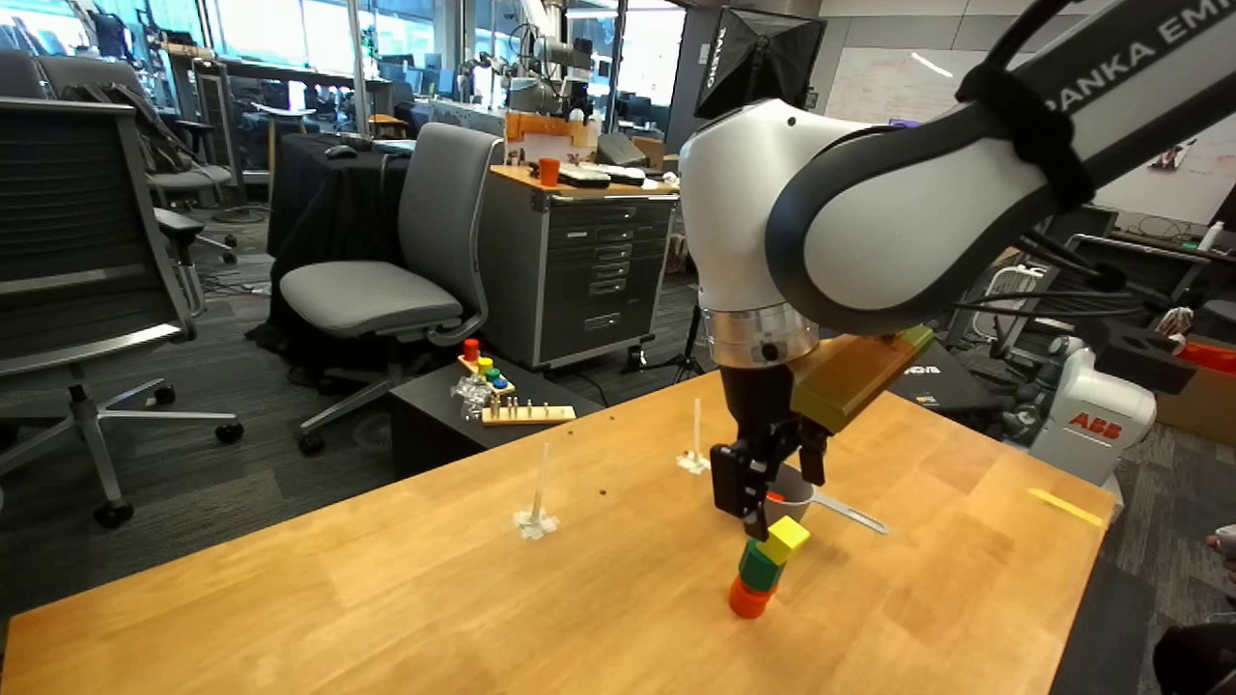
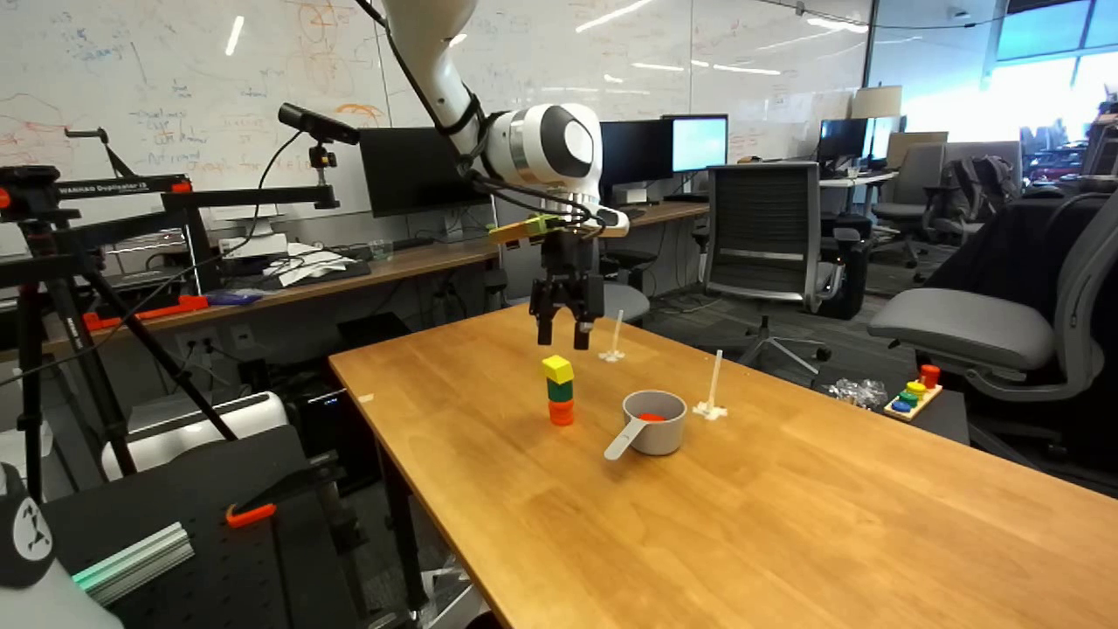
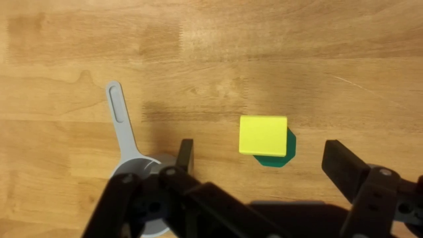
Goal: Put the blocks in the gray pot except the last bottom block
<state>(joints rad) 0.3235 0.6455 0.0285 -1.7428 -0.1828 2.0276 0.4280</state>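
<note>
The gripper [image 2: 563,335] hung close to the yellow block [image 3: 262,135], its fingers [image 3: 345,167] spread wide apart. In the wrist view that block showed in the gap between them — clear of both. It sat askew on the green block [image 2: 560,390], which in both exterior views topped the orange-red bottom block [image 2: 561,416]. The gray pot [image 2: 661,441] (with an orange-red piece [image 2: 651,418] inside) stood near them on the wooden table [image 2: 742,524].

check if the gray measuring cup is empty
Not empty: something orange-red shows inside the gray measuring cup in both exterior views; exactly what, I cannot tell.
</note>
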